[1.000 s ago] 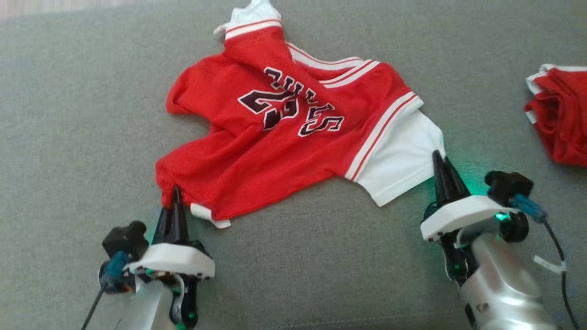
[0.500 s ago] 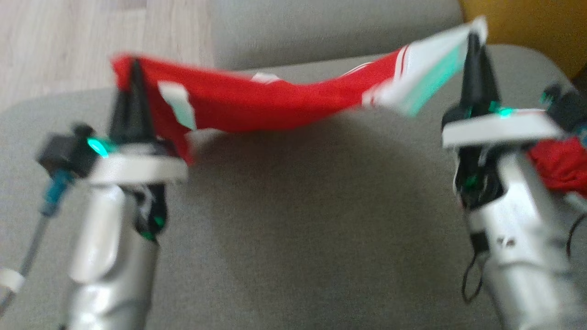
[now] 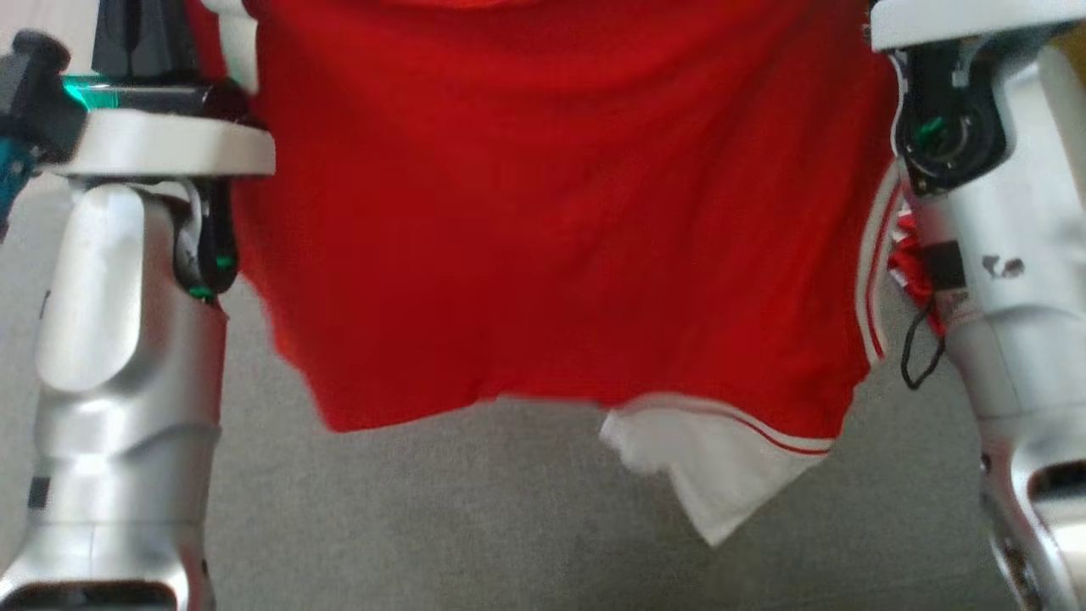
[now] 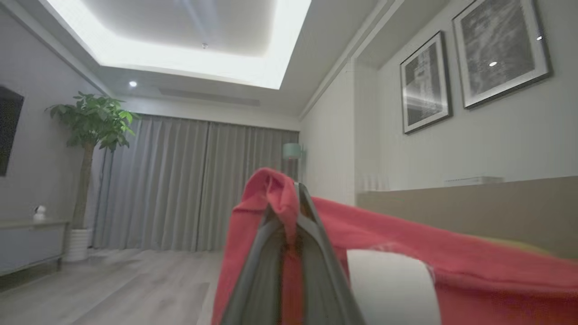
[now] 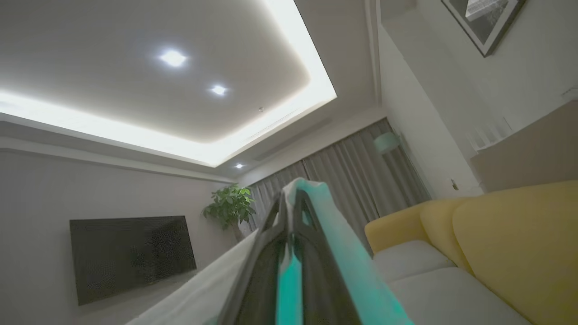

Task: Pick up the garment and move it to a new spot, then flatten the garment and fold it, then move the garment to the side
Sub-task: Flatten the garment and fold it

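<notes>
The red mesh jersey [image 3: 551, 212] is up in the air, hanging like a curtain between the silver left forearm [image 3: 119, 339] and the silver right forearm [image 3: 1010, 255]. It's clear of the grey fabric cushion [image 3: 475, 543] below it.

Over at the left tool [image 4: 295, 192], the two dark fingers are pressed together on a bunched corner of red cloth. The cloth humps over the tips and trails off to that view's right, past a white patch [image 4: 388, 284] on the fabric.

The right tool [image 5: 293, 198] has the far corner, its fingers closed tight on a fold of white fabric tinted teal.

From the head camera, the jersey's plain red panel faces us with its lower edge sagging. A white sleeve [image 3: 721, 475] dangles lowest, edged with a thin red stripe. White and red striped trim [image 3: 874, 271] runs down the right-hand side, just beside the right forearm, and the left forearm stands upright at the jersey's other edge.

Tucked behind the right forearm there's a scrap of red and white cloth [image 3: 912, 255]. It's possibly another garment, but too much of it is hidden to call.
</notes>
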Robot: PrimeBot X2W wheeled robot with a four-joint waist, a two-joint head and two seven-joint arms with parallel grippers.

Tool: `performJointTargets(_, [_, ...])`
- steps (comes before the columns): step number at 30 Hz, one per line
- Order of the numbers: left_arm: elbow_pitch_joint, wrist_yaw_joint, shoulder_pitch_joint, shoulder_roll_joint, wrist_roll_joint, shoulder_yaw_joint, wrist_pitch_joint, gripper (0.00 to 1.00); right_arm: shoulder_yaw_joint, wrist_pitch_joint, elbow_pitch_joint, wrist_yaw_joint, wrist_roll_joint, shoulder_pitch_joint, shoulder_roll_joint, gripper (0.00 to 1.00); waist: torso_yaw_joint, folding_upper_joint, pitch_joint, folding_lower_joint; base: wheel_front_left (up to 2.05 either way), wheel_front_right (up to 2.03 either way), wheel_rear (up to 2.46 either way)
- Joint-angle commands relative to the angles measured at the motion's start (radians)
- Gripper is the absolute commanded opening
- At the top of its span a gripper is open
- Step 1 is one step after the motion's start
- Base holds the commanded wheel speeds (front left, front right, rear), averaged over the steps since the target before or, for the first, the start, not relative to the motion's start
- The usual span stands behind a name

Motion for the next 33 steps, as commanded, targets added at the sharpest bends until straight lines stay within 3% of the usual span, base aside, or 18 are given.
performJointTargets(1, [0.006,0.026,-0.086,0.04,0.013,0.03,0.013,0.0,0.015,-0.005,0.021,0.004,-0.015,-0.075,0.014,0.0,0.011,0.0,0.058,0.0,0.0,0.0,0.0])
performJointTargets(5, [0.093,0.083,-0.181,0.043,0.038,0.039,0.01,0.0,-0.002,-0.005,0.088,0.004,-0.081,-0.195,-0.003,0.0,0.018,0.0,0.164,0.0,0.0,0.0,0.0])
performJointTargets(9, [0.157,0.138,-0.341,0.058,0.074,0.062,-0.034,0.0,-0.163,-0.005,0.065,0.004,-0.203,-0.347,0.0,0.0,0.02,0.0,0.266,0.0,0.0,0.0,0.0])
performJointTargets(13, [0.13,0.15,-0.408,0.054,0.075,0.108,-0.042,0.0,-0.231,-0.005,0.015,0.004,-0.257,-0.382,0.016,0.0,0.021,0.0,0.295,0.0,0.0,0.0,0.0])
performJointTargets(17, [0.123,0.146,-0.338,0.04,0.076,0.14,-0.042,0.0,-0.253,-0.005,0.002,0.004,-0.245,-0.321,0.033,0.0,0.016,0.0,0.295,0.0,0.0,0.0,0.0])
performJointTargets(26, [0.206,0.117,0.116,-0.076,0.023,0.258,-0.042,0.0,-0.126,-0.005,-0.037,0.004,-0.104,0.172,0.047,0.0,-0.017,0.0,0.296,0.0,0.0,0.0,0.0])
performJointTargets(30, [0.256,0.114,0.281,-0.094,-0.008,0.259,-0.042,0.0,-0.094,-0.005,-0.049,0.004,-0.044,0.402,0.052,0.0,-0.033,0.0,0.296,0.0,0.0,0.0,0.0])
performJointTargets(33, [0.279,0.124,0.372,-0.095,-0.104,0.21,-0.042,0.0,-0.087,-0.005,-0.06,0.004,-0.007,0.545,0.058,0.0,-0.048,0.0,0.275,0.0,0.0,0.0,0.0])
